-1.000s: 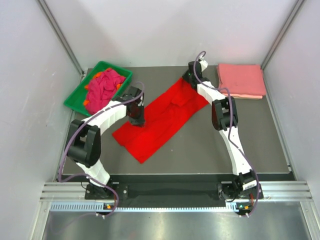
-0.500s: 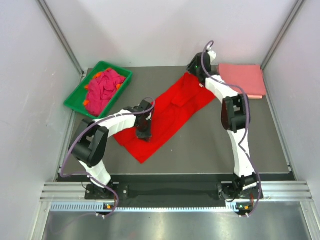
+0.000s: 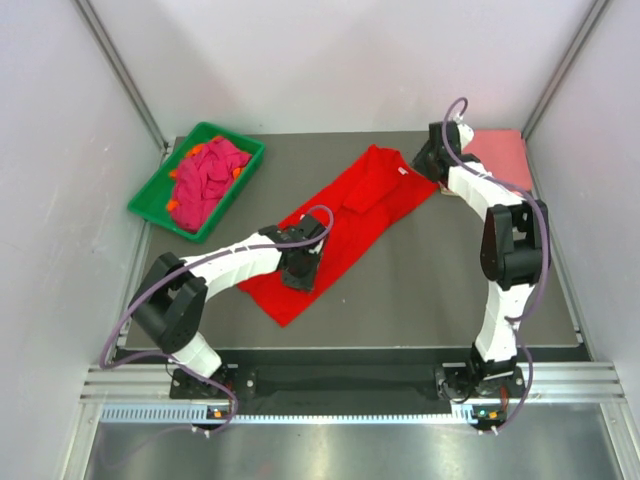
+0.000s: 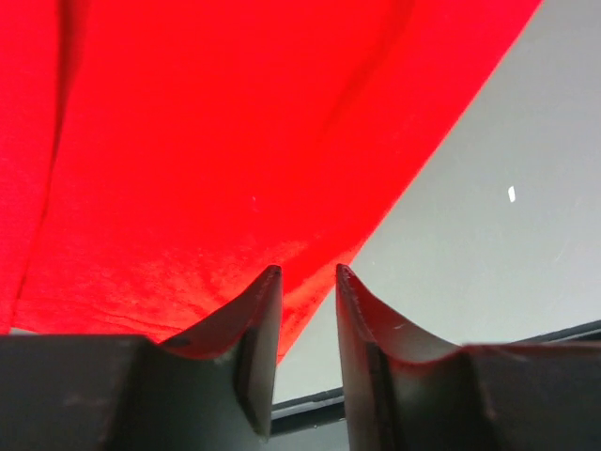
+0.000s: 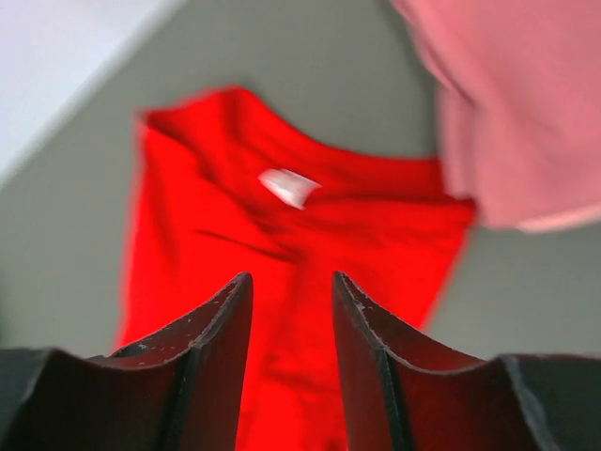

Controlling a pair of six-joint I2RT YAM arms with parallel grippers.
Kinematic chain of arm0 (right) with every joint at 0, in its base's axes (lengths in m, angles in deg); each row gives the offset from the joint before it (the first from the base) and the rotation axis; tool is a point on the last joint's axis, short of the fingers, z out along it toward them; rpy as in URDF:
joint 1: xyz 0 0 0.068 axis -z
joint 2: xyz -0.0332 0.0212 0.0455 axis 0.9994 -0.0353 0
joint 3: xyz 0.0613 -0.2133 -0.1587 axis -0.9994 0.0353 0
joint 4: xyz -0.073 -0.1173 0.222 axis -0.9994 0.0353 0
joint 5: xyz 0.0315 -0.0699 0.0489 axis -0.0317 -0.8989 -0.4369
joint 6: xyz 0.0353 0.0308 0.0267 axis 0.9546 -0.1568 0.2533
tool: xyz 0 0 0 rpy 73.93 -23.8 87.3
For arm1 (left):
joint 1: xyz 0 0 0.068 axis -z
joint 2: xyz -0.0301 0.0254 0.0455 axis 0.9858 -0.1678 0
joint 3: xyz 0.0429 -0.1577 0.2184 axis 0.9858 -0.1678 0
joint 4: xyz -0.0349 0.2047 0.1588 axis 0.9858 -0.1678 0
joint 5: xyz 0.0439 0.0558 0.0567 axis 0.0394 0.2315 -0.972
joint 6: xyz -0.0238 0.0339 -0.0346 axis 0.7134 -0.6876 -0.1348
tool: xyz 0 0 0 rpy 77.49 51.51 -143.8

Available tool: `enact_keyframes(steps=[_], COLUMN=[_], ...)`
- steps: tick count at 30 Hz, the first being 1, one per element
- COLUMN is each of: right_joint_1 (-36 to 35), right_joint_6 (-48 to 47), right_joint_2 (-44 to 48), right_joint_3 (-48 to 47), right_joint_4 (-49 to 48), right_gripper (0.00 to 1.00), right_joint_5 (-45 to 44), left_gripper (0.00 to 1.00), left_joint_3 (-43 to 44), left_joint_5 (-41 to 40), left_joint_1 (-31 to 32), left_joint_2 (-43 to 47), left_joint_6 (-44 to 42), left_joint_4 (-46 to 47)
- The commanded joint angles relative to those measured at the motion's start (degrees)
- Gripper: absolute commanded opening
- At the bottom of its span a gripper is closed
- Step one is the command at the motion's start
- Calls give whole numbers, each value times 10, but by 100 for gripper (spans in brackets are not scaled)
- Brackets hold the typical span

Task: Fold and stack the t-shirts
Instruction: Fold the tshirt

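Red t-shirt (image 3: 345, 220) lies flat on tabletop (image 3: 430, 290), ready for folding. Left tool (image 4: 308, 282) over lower edge, right tool (image 5: 291, 287) near collar; both narrowly parted, empty.

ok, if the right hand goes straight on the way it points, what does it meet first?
Most likely the red t-shirt, near its white neck label. The right hand is open and empty; the pink folded shirt lies off to the side. Depth is unclear.

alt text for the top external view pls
A red t-shirt lies diagonally across the dark table, the left claw over its near end, the right claw beside its collar. A green tray of magenta shirts sits back left, a folded pink shirt back right.
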Motion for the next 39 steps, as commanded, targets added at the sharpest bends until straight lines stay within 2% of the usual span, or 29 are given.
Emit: enact_keyframes(steps=[1, 12, 19, 22, 24, 27, 29, 30, 31, 39], right_joint_1=[14, 28, 37, 40, 40, 43, 44, 42, 43, 43], right_joint_6=[-10, -27, -34, -41, -41, -46, -52, -55, -58, -66], right_joint_2=[4, -33, -59, -76, -86, -101, -111, -122, -127, -167], right_joint_3=[27, 56, 57, 47, 43, 27, 15, 0, -8, -93], right_joint_4=[20, 24, 12, 14, 13, 10, 8, 7, 11, -4], right_gripper=[40, 38, 38, 37, 36, 32, 19, 13, 2, 0], right_joint_5=[-15, -43, -44, -45, -49, -53, -53, -53, -49, -23], left_gripper=[36, 39, 38, 33, 24, 10, 0, 0, 0, 0], left_joint_3=[-13, -19, -22, -21, -22, -21, -18, -17, -16, 12], left_joint_5=[-1, -22, -65, -70, -71, -73, -75, -75, -66, -4], left_joint_1=[13, 46, 51, 54, 55, 59, 66, 69, 76, 120], left_joint_2=[-2, -56, -73, -80, -83, -92, -96, -94, -91, -84], left_joint_6=[-17, -19, -13, -14, -13, -10, -6, -2, 1, 66], left_joint_4=[-13, -20, -28, -31, -34, -43, -51, -52, -51, -53])
